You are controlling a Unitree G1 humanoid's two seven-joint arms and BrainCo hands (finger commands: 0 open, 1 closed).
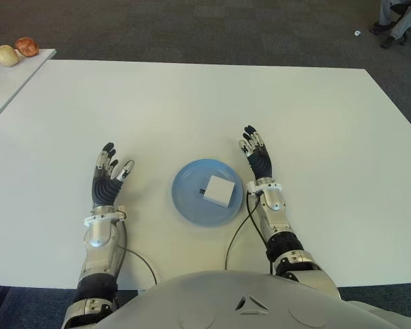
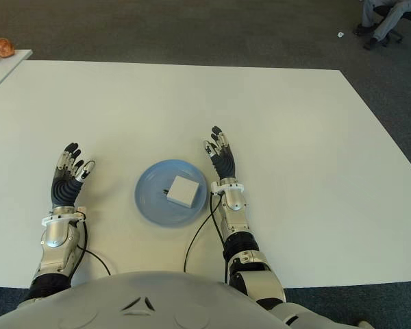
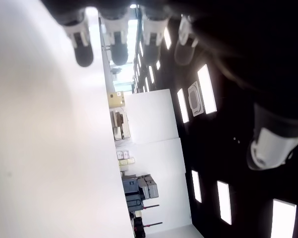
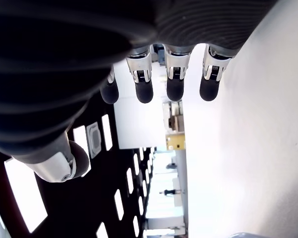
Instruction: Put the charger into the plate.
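Observation:
A white square charger (image 1: 217,190) lies inside the round blue plate (image 1: 189,200), toward its right side, near the front middle of the white table (image 1: 192,110). My right hand (image 1: 255,155) shows just right of the plate, fingers stretched out and holding nothing. My left hand (image 1: 109,173) shows left of the plate with a clear gap between them, fingers spread and empty. Both wrist views show straight fingers (image 4: 175,79) over bare table surface.
A second white table (image 1: 7,82) at the far left carries a few roundish items (image 1: 26,46). A cable (image 1: 236,236) runs from my right wrist toward the table's front edge. A seated person's legs (image 1: 397,20) show at the far right on the carpet.

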